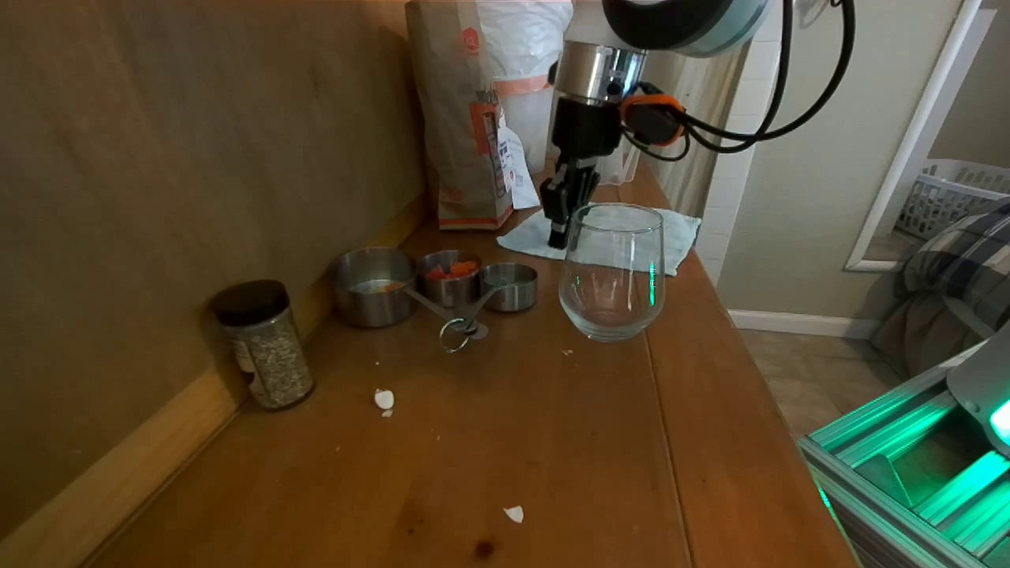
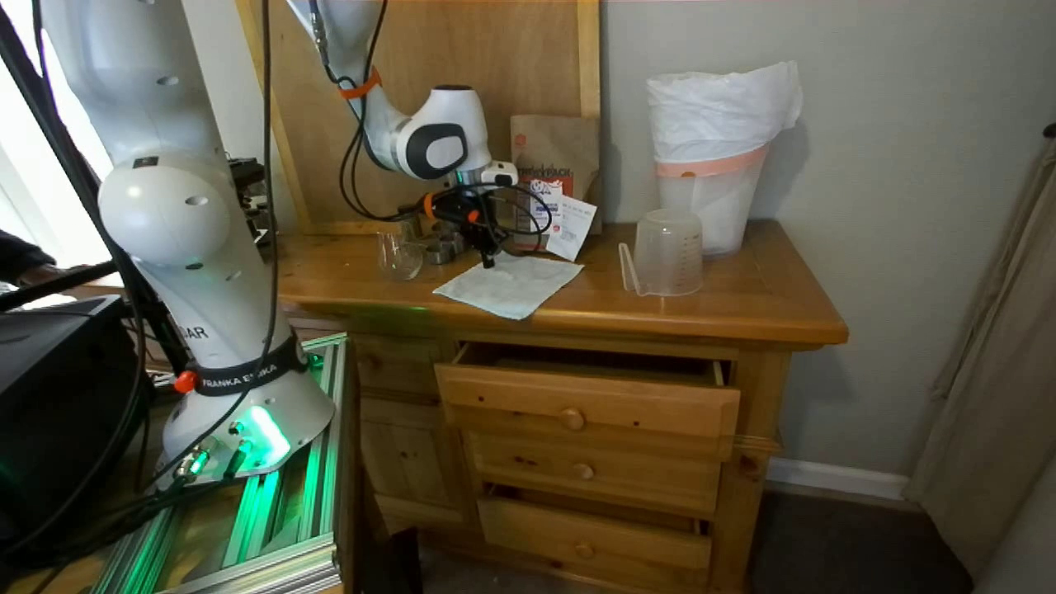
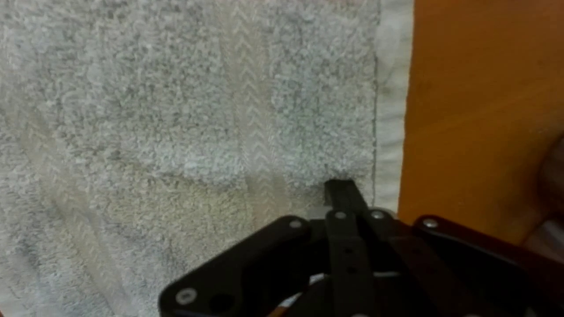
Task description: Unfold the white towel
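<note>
We find the towel (image 2: pixel 524 289) spread, faintly rumpled; near one edge the gripper (image 3: pixel 341 184) is closed, any pinch unclear. We judge smoothing nearly done; next, lift clear.

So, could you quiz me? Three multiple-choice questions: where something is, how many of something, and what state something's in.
1. Where is the white towel?
A. Inside the glass
B. On the wooden tabletop
C. On the floor

2. How many metal cups show?
A. One
B. Five
C. Three

3. How is the top drawer?
A. Partly open
B. Shut
C. Missing

1 B: both exterior views show it there.
2 C: three stand together in an exterior view.
3 A: its front juts out in an exterior view.
</note>
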Robot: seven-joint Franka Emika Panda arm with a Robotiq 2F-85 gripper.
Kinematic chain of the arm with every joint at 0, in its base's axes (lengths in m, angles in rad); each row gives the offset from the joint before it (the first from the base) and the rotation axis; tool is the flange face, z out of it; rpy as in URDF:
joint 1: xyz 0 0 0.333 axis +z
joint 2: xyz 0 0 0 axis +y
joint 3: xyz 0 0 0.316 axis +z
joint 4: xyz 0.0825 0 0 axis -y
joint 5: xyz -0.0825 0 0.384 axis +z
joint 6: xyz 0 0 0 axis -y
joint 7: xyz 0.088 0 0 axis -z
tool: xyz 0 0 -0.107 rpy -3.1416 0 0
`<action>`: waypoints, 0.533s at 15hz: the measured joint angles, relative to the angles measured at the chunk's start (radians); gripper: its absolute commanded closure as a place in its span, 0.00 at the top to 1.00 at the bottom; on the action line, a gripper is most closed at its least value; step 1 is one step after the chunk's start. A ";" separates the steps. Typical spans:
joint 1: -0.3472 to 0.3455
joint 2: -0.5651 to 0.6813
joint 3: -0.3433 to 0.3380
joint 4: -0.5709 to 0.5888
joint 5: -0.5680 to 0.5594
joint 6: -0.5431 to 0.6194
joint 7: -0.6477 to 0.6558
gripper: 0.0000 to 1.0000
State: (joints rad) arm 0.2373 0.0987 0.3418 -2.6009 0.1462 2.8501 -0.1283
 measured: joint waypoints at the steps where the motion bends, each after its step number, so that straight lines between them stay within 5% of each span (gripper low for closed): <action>1: 0.000 0.002 0.002 0.002 0.006 0.000 -0.001 0.27; 8: -0.021 -0.023 0.002 0.025 0.105 -0.025 -0.074 0.71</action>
State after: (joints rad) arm 0.2166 0.0755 0.3434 -2.5757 0.2515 2.8249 -0.2020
